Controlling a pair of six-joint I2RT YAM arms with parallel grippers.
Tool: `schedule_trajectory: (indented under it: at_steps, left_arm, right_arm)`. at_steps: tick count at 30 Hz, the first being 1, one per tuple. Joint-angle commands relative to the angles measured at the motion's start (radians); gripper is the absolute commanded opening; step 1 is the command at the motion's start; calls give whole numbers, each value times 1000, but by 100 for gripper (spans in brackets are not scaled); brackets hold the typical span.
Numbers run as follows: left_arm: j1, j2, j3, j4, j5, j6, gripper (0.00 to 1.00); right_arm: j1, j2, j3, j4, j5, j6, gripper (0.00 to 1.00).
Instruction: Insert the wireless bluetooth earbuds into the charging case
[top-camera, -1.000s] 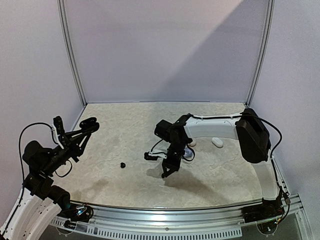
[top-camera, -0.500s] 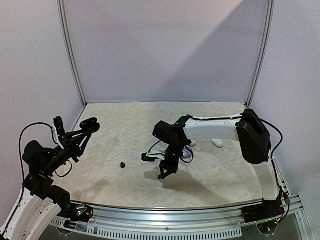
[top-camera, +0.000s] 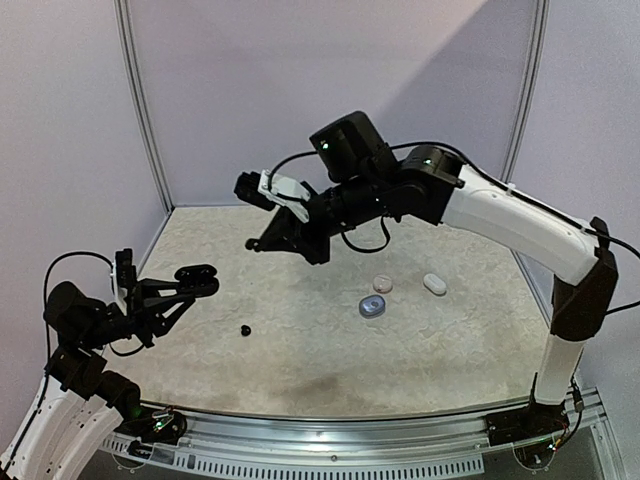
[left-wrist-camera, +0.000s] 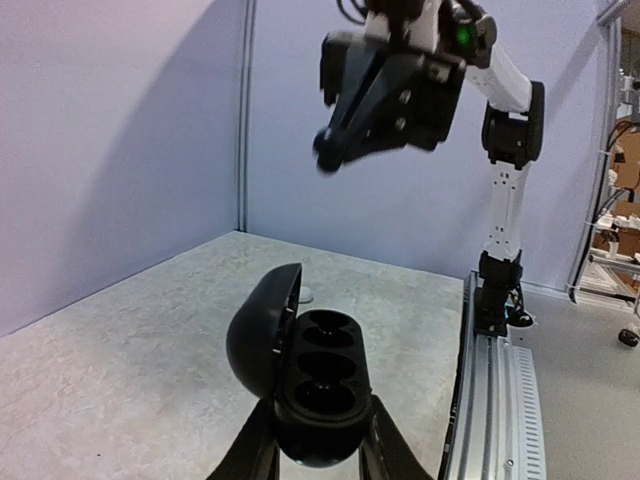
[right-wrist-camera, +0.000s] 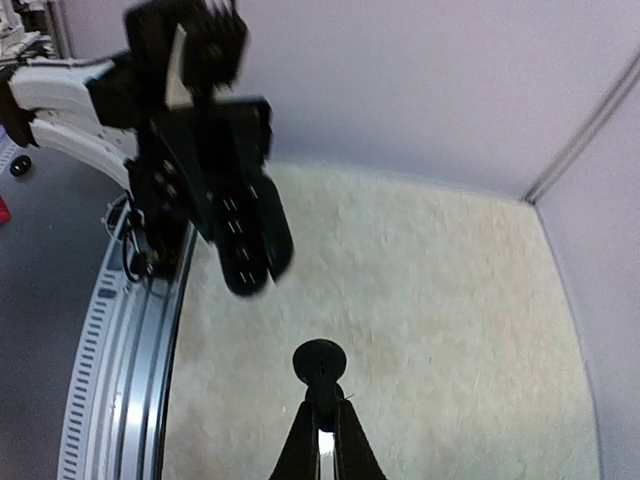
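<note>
Down at the near left, the left end effector (left-wrist-camera: 315, 452) is clamped on the base of the black charging case (left-wrist-camera: 318, 385). The lid is flipped open and the wells face the wrist camera. A bit further out on the table (top-camera: 300, 365) sits a loose black earbud (top-camera: 245, 329). Higher up, the right end effector (right-wrist-camera: 322, 405) is pinched tight on a second black earbud (right-wrist-camera: 320, 363).

My guess: these buds weigh nothing and they're hard, slick plastic, so they could squirt out. I'd grip across the fat round body, gently.

Farthest back are a bluish open case (top-camera: 372, 306) and two white pebbles (top-camera: 434, 284).
</note>
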Motion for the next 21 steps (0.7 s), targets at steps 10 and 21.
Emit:
schedule_trajectory:
  at_steps: [10,21]
  left_arm:
    - [-1,-57,-13,-7,183,75,0]
    - [0,-70,-13,-5,161,73,0]
  right_arm:
    - [216,164,321,-181,160,-229,0]
    - [226,214,362,-168,180,-232,0]
